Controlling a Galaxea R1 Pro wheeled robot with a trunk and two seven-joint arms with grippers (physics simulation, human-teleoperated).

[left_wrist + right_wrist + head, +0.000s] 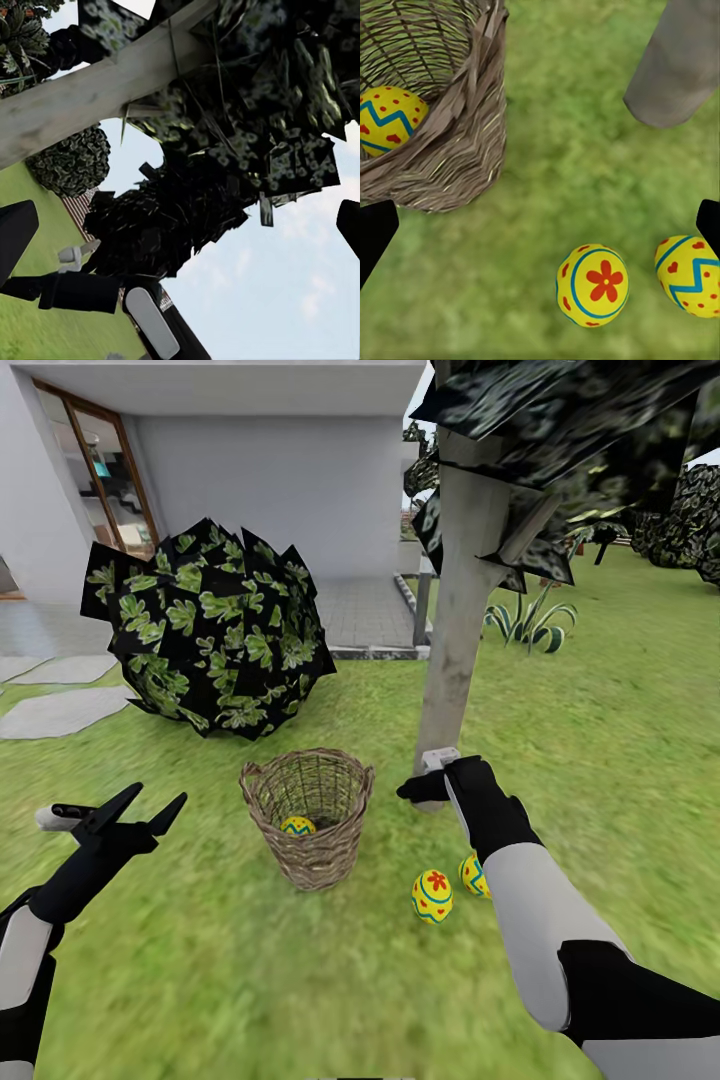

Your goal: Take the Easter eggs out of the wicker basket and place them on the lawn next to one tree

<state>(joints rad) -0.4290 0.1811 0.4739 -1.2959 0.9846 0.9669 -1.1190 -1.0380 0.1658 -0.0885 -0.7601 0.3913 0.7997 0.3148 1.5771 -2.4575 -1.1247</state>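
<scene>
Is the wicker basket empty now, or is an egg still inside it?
Not empty. One egg lies inside the wicker basket; the two other eggs lie on the lawn near the tree trunk.

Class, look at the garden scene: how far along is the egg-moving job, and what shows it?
Two of three are done: the flower egg and a heart egg lie on the lawn near the tree. Nothing is in hand: the right tool hangs above them with no egg in it, and the left tool is open. Left: one egg sits in the wicker basket.
</scene>
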